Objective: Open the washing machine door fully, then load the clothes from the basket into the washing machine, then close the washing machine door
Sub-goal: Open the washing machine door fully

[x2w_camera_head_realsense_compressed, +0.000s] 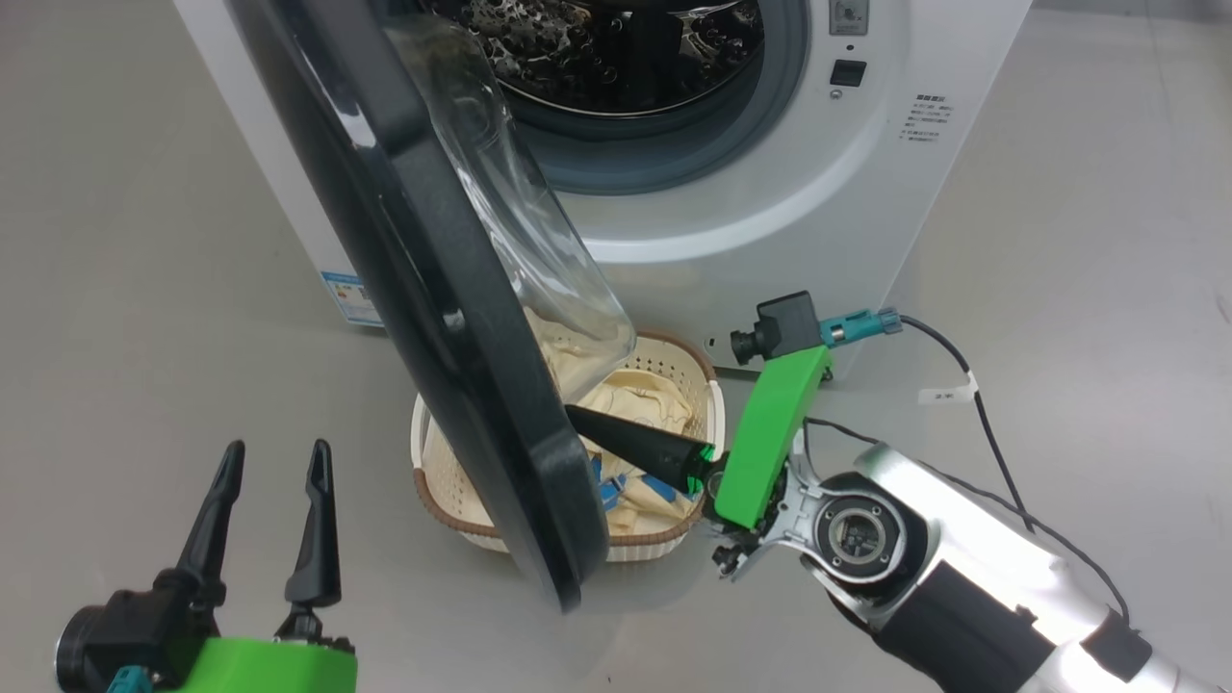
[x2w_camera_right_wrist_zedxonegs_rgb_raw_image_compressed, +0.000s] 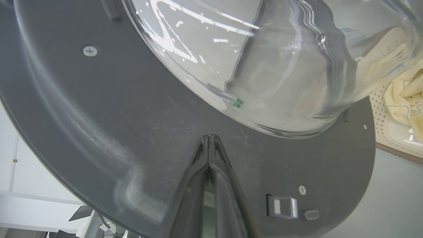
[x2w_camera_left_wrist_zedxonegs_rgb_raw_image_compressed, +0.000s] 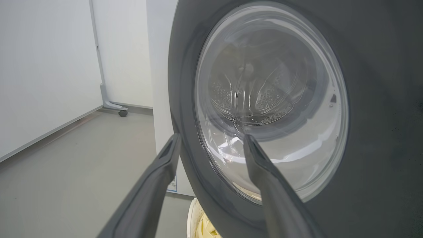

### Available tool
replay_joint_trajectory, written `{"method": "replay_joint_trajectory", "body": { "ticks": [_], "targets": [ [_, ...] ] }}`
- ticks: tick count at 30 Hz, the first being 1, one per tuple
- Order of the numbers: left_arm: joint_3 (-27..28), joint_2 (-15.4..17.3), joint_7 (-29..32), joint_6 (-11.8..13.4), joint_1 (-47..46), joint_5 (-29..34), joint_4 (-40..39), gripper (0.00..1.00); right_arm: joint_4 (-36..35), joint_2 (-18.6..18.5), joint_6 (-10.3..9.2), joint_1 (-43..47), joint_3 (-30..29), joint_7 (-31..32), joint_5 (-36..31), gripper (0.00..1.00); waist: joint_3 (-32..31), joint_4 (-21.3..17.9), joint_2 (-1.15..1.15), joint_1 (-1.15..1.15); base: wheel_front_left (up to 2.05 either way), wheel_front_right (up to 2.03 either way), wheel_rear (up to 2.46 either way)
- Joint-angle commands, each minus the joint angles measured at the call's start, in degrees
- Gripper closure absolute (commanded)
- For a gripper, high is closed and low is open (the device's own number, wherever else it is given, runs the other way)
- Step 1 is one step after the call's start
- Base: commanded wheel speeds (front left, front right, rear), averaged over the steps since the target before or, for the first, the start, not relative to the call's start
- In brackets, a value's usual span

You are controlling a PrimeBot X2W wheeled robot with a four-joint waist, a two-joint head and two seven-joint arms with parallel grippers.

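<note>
The right gripper (x2w_camera_head_realsense_compressed: 574, 415) has its jaws pressed together, holding nothing. The joined tips point at the inner side of the washing machine door (x2w_camera_head_realsense_compressed: 423, 289), on the dark rim just below the domed glass. In the right wrist view the right gripper (x2w_camera_right_wrist_zedxonegs_rgb_raw_image_compressed: 210, 138) looks as if it meets that rim, though actual contact cannot be confirmed. A bright green bracket joins this gripper to a silver and black forearm that reaches in from the lower right.

The left gripper (x2w_camera_head_realsense_compressed: 276, 452) is at the lower left above the bare grey floor (x2w_camera_head_realsense_compressed: 125, 318). Its jaws are wide apart and empty, and it is well apart from the door. In its own wrist view the left gripper (x2w_camera_left_wrist_zedxonegs_rgb_raw_image_compressed: 212, 137) faces the door's outer side, with the steel drum visible through the glass.

The door stands partly open, swung out from the washing machine (x2w_camera_head_realsense_compressed: 770, 221) and overhanging the basket (x2w_camera_head_realsense_compressed: 709, 390). The basket sits on the floor just in front of the machine, below the round opening and the shiny drum (x2w_camera_head_realsense_compressed: 616, 48). The clothes (x2w_camera_head_realsense_compressed: 640, 395), pale yellow fabric with blue patches, lie inside the basket, partly hidden behind the door. A blue sticker (x2w_camera_head_realsense_compressed: 348, 296) marks the machine's side.
</note>
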Motion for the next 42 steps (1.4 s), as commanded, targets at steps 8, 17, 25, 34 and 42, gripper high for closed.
{"method": "replay_joint_trajectory", "body": {
  "ticks": [8, 17, 25, 34, 42],
  "targets": [
    [1.58, 0.36, -0.81, 0.03, -1.37, -0.44, -1.37, 0.0, -1.71, 2.13, 0.22, 0.16, 0.37, -0.39, 0.39, 1.0, -0.24, -0.04, 0.0, 0.0, 0.0, 0.0, 0.0],
    [1.24, 0.21, -0.81, 0.03, -1.32, -0.66, -1.32, 0.0, -0.97, 3.03, 0.22, 0.5, 0.6, -0.54, 0.36, 1.0, -0.67, 0.11, 0.0, 0.0, 0.0, 0.0, 0.0],
    [1.11, 0.12, -0.81, 0.03, -1.41, -0.74, -1.16, 0.0, -0.33, 4.21, 0.22, 0.87, 1.1, -0.73, 0.47, 1.0, -1.06, 0.52, 0.0, 0.0, 0.0, 0.0, 0.0],
    [0.78, 0.01, -0.81, 0.03, -1.35, -0.86, -0.82, 0.0, 0.32, 5.24, 0.22, 1.25, 1.55, -0.76, 0.7, 1.0, -1.94, 1.17, 0.0, 0.0, 0.0, 0.0, 0.0],
    [0.46, 0.11, -0.81, 0.03, -1.1, -1.0, -0.6, 0.0, 0.93, 5.93, 0.22, 1.72, 1.94, -0.84, 0.88, 1.0, -2.8, 1.78, 0.0, 0.0, 0.0, 0.0, 0.0]
  ]
}}
